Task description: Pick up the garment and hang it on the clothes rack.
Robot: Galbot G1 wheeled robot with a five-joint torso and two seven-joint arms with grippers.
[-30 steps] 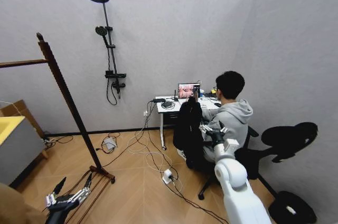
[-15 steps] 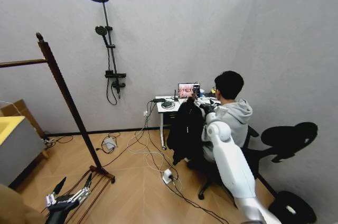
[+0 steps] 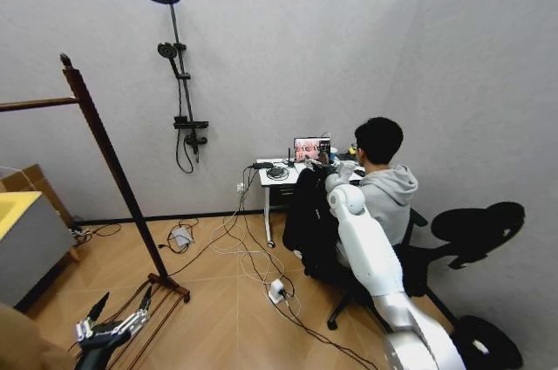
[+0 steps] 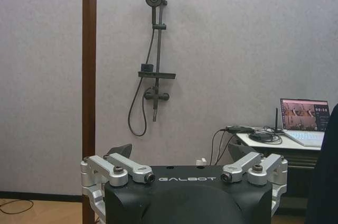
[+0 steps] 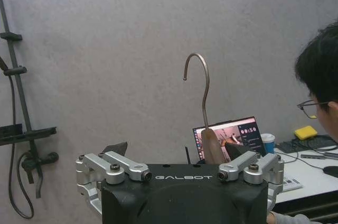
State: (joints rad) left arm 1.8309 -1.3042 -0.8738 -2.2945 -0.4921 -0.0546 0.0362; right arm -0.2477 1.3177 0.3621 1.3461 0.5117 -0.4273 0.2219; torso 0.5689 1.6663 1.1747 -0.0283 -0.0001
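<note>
**Right arm reaches for a black coat on its hanger**

The white right arm's gripper (image 3: 331,163) is at the hanger top of the limp black long-sleeved coat (image 3: 309,213); its fingers are wide open. The curved metal hook (image 5: 199,91) stands upright. The soft fabric would likely sway. The left gripper (image 3: 112,326) idles low, fingers spread, near the reddish-brown wooden rack (image 3: 105,147).
</note>
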